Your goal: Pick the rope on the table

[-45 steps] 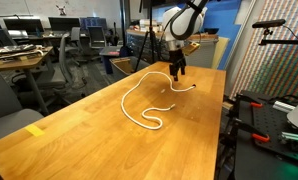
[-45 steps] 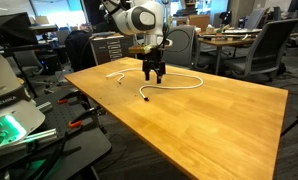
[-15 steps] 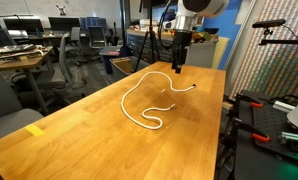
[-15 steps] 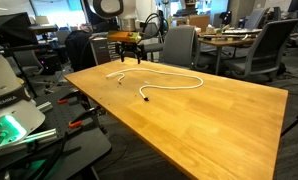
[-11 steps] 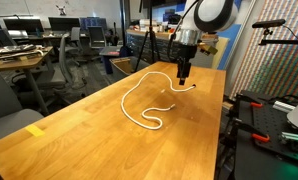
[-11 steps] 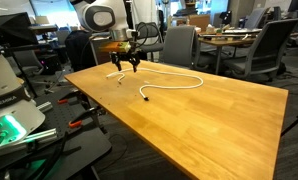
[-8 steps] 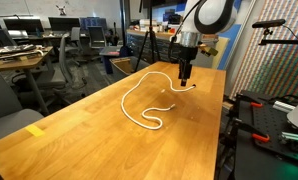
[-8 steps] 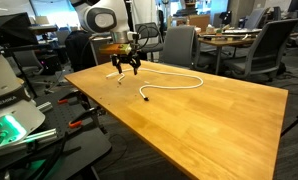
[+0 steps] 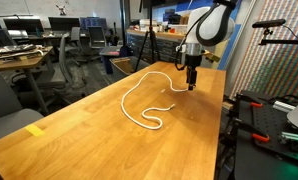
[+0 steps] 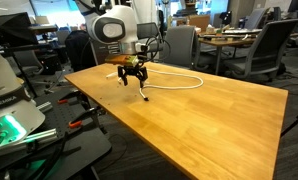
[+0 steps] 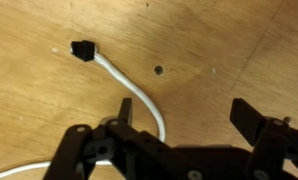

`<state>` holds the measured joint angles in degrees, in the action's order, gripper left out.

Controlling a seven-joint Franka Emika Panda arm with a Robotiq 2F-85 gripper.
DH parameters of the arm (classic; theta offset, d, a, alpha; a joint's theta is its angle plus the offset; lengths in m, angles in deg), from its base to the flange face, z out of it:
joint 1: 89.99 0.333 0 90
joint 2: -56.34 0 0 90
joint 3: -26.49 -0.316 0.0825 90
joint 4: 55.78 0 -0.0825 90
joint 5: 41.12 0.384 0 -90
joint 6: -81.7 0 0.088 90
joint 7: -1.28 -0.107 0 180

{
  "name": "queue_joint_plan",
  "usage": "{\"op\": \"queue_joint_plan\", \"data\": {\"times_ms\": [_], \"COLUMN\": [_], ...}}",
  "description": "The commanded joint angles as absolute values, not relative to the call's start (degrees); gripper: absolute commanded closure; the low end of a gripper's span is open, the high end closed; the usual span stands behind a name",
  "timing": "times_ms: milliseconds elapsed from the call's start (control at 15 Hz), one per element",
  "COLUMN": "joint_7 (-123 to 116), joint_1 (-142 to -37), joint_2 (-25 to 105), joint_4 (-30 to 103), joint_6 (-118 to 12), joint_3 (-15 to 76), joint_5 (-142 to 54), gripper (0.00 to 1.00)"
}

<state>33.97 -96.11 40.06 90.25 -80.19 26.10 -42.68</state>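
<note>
Rope point(image 9: 126, 103) lying loose on table point(image 9: 79, 145), centre-right of frame, not yet grasped. I am holding gripper point(image 9: 190, 84) just above its far end, jaws spread wide, empty. Wrist view: tip point(image 11: 82, 47) showing upper left. Descent, pinch, lift remaining.

An open-plan office surrounds the table point(image 9: 79, 140), a broad top of light wooden planks. In an exterior view, grey office chairs point(image 9: 67, 55) crowd desks with monitors point(image 9: 19, 35) at ten o'clock. A tripod point(image 9: 144, 45) stands at twelve, and a tall panel with a fine multicoloured grid point(image 9: 264, 55) fills two to three o'clock. In an exterior view, a swivel chair point(image 10: 267, 45) sits at two o'clock beside a wooden desk point(image 10: 224, 40), with a drawer cabinet point(image 10: 107, 47) at eleven. Dark carpet point(image 10: 199, 150) (its pattern too small to tell) spreads at five. The light is even and soft.
</note>
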Motion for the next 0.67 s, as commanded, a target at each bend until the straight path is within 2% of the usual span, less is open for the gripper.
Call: {"op": "queue_joint_plan", "data": {"times_ms": [0,67,200,600], "joint_7": [31.7,31.2,30.5,29.2], "joint_1": [-96.3,-96.1,-96.0,-95.9], "joint_2": [34.9,33.8,32.3,32.1], "joint_4": [87.3,86.8,85.7,84.6], "joint_6": [-83.8,-85.2,-87.1,-89.0], "joint_3": [26.9,27.3,27.6,27.4], "joint_5": [-47.5,-49.0,-51.4,-56.2], "gripper": [0.02,0.25,0.30,0.76]}}
